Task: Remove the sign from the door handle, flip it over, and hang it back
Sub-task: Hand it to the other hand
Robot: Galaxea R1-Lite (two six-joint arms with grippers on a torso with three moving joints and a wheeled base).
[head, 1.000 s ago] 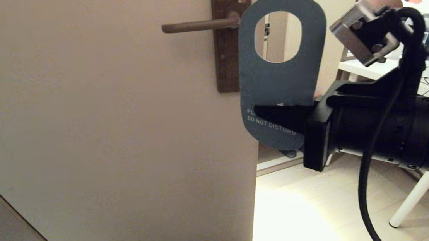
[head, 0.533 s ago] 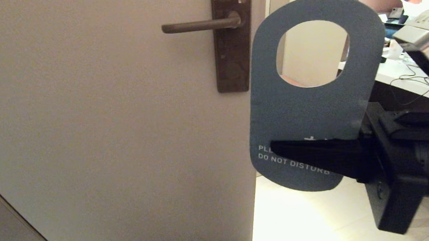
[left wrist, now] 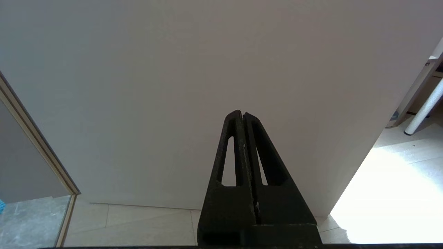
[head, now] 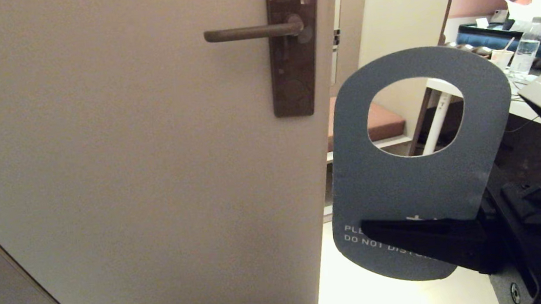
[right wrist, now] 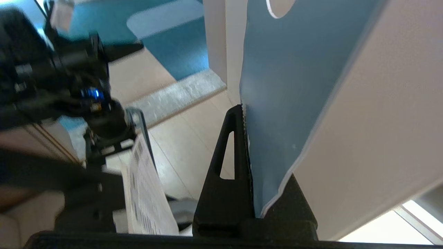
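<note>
Right claw (head: 370, 234) is clamping the sign (head: 420, 183) at its lower end, door handle (head: 252, 32) well apart; left claw (left wrist: 242, 116) is sitting pinched closed, empty.

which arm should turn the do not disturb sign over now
Right. The right gripper already clamps the grey-blue card door hanger near its lower end, clear of the dark bronze lever handle. The left gripper is shut, empty, facing the door.

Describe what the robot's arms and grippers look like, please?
Both grippers are matte black. The left gripper has two long tapered fingers, each with a slot-shaped cutout, forming a narrow triangle. The right gripper has the same build, with fine ridges along its finger's inner edge. A silver metal block bearing a white label reading "VLA-" sits on the right arm.
</note>
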